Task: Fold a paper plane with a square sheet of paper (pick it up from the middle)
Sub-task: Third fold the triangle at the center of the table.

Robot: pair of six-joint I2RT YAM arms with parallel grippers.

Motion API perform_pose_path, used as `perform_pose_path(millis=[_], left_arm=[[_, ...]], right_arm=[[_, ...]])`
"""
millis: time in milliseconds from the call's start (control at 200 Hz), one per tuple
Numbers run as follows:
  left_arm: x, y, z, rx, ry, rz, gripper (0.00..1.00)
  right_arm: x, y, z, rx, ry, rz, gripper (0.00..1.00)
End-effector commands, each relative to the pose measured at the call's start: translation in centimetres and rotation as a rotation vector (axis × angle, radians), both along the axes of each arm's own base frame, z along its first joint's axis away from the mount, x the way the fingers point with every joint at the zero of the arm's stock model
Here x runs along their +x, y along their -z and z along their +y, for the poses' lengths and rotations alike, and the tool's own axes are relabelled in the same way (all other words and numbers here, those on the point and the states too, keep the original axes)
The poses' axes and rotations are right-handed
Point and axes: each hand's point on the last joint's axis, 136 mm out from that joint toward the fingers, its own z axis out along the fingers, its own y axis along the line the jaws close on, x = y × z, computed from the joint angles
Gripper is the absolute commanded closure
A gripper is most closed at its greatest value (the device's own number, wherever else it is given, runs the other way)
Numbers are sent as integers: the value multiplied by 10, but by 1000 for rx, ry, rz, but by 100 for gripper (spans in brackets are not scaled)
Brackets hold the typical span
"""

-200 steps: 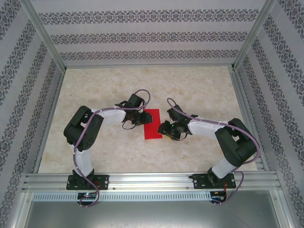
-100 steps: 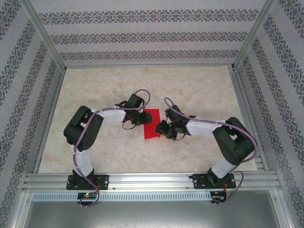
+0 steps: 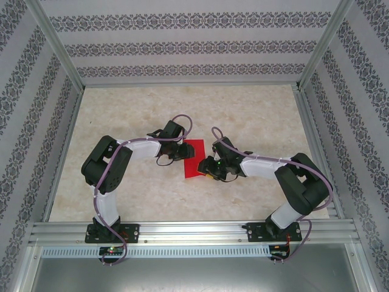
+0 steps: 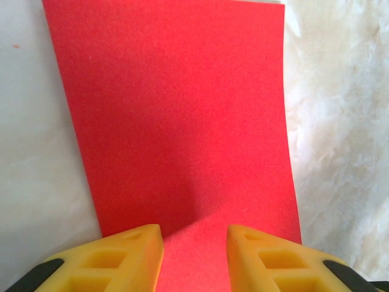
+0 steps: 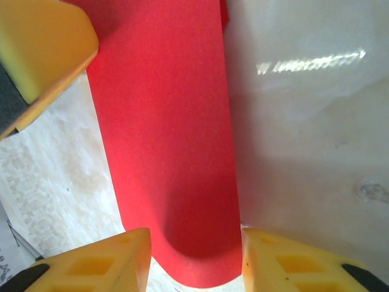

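The square sheet of paper [image 3: 191, 155] is bright red and reads as an upright rectangle at the table's middle. No paper plane is in view. In the left wrist view the sheet [image 4: 176, 121] lies flat, and my left gripper [image 4: 194, 243] stands open over its near edge, both yellow fingertips above the paper. From above, that gripper [image 3: 180, 153] is at the sheet's left edge. My right gripper [image 3: 207, 169] is at the lower right corner. There the paper [image 5: 164, 121] curls up in a rounded hump between the parted fingers of the right gripper [image 5: 196, 249].
The marble-patterned table [image 3: 255, 115] is bare around the sheet. Patterned walls and metal posts close it in on three sides. A yellow finger [image 5: 42, 42] of the left gripper sits at the far end of the paper in the right wrist view.
My right gripper has shifted a little left onto the sheet's lower right corner, which now curls up. The left arm has not moved.
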Motion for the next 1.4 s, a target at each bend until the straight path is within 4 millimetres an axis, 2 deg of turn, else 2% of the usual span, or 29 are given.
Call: perform_pose_path(millis=[0,130,365,460,654,874,1139,1289,1399], left_arm=[[-19,30,23,118,-28,69,64],[-19,31,23,118,-31,71,64],[-20,31,25,122,-32,72,65],[-19,30,24,120,-31,71,65],[-19,29,23,117,-30,70,64],[-19,29,23,117,-32,72,64],[-17,24,22,109,-31,63,64],[-14,13,20,102,-24,39,65],[-14,1,10,49,-2,39,64]], right_arm=[[-2,-16,17,98,-34,-37,56],[5,-23,23,159,-16,-70,55],[29,-27,-1,167,119,-142,53],[34,-30,-3,175,116,-158,52],[33,-26,4,195,81,-118,54],[13,-14,6,193,74,-28,60],[9,-17,-5,161,125,-25,79],[7,-20,-11,128,146,-25,84],[6,-21,-15,113,157,-13,96]])
